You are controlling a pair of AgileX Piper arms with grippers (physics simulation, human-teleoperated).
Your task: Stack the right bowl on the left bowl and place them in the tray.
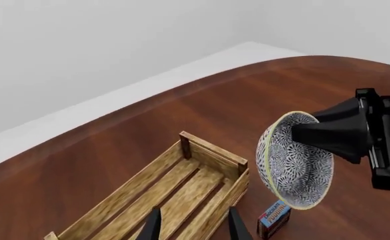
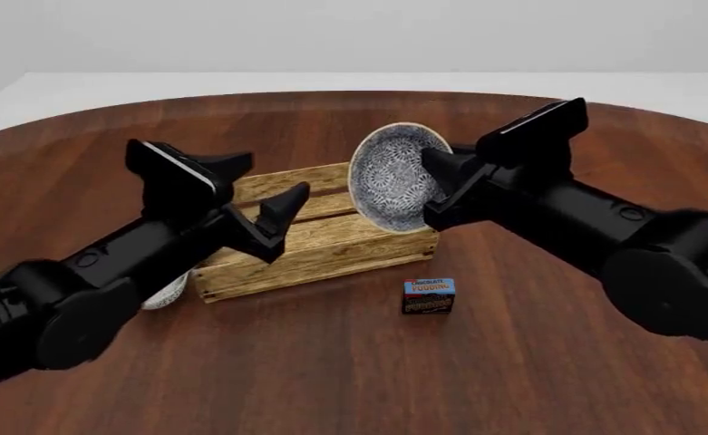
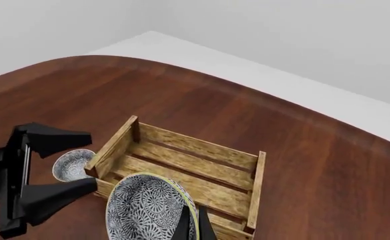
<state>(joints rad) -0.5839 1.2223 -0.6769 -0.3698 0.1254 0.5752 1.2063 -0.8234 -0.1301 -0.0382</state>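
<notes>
Transport of the patterned blue-and-white ceramic bowl (image 2: 392,178): we had the right gripper (image 2: 432,188) pinching its rim, tilted above the light-brown wooden slat tray (image 2: 329,245). We judged levelling advisable before reaching the second patterned bowl (image 3: 70,165), beside the tray's left end. Left gripper (image 2: 284,217) hung spread, empty.

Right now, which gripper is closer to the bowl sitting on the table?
Left. The left gripper hangs open just above and beside the small bowl; the right gripper is across the tray, holding the other bowl.
</notes>
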